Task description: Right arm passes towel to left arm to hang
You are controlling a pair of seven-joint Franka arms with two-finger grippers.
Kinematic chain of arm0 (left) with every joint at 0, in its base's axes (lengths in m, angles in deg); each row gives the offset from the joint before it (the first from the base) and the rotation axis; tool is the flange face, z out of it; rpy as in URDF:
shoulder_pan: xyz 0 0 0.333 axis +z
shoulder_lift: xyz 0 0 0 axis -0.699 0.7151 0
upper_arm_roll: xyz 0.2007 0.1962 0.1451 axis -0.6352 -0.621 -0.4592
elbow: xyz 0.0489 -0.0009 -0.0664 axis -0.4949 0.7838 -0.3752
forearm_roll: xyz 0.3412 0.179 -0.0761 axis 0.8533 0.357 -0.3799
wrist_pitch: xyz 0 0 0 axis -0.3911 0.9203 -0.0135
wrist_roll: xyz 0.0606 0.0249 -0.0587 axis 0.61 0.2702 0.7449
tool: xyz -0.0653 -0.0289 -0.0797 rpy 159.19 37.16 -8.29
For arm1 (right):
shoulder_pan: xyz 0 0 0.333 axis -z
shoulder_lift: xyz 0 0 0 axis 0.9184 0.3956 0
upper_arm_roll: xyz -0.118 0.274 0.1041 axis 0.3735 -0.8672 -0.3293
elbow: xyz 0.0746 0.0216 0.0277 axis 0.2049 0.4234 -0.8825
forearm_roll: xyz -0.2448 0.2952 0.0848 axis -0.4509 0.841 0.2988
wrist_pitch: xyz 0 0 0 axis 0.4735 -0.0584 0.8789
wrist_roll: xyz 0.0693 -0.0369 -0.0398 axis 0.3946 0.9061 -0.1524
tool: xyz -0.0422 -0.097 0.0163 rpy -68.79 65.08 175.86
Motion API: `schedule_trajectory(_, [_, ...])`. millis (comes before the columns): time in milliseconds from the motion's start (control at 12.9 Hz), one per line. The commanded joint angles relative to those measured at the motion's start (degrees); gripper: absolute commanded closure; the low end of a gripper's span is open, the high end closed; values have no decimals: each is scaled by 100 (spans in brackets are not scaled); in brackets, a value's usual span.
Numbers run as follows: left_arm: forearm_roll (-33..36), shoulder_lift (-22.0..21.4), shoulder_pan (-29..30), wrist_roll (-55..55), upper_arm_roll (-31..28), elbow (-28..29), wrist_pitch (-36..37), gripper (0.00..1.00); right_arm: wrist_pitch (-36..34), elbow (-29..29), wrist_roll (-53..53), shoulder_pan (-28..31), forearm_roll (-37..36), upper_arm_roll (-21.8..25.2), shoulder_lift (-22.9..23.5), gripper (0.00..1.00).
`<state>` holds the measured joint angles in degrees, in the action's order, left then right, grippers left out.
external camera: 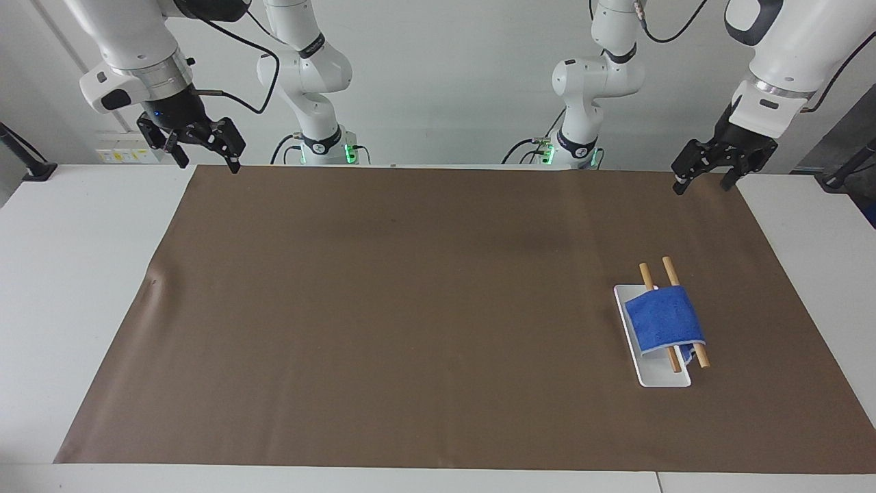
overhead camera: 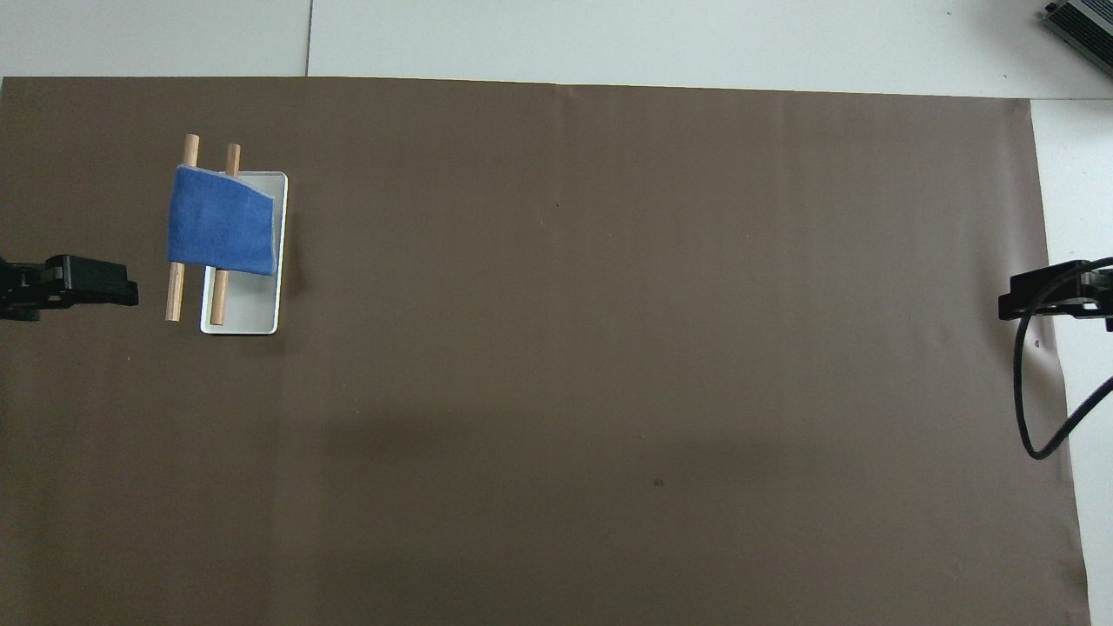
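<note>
The blue towel (external camera: 664,320) hangs draped over two wooden rods (external camera: 669,270) on a small white base (external camera: 662,378), toward the left arm's end of the table. In the overhead view the towel (overhead camera: 222,222) covers the farther part of the rods (overhead camera: 176,300). My left gripper (external camera: 701,183) is open and empty, raised over the mat's corner nearest the robots, apart from the towel; only its tip shows in the overhead view (overhead camera: 87,291). My right gripper (external camera: 209,163), with a blue light, is open and empty, waiting over the mat's corner at its own end (overhead camera: 1048,294).
A brown mat (external camera: 410,308) covers most of the white table (external camera: 75,274). A loose black cable (overhead camera: 1035,417) loops down from the right gripper. The white bases of my two arms stand at the robots' edge.
</note>
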<state>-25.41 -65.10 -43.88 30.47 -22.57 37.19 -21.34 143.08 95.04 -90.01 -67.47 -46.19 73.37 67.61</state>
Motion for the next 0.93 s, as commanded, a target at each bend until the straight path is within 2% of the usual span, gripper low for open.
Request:
schedule_trajectory(0, [127,322,-3,-81,31,-477,306,0,99,93,143,33,-35,1,-44,0])
schedule_trajectory(232, [118,226,-73,-55,49,-302,174,0,108,155,144,7,-35,1,-79,0])
schedule_trajectory(850, [284,120,-91,-10,49,-126,534,0,126,234,135,33,-26,-7,-105,0])
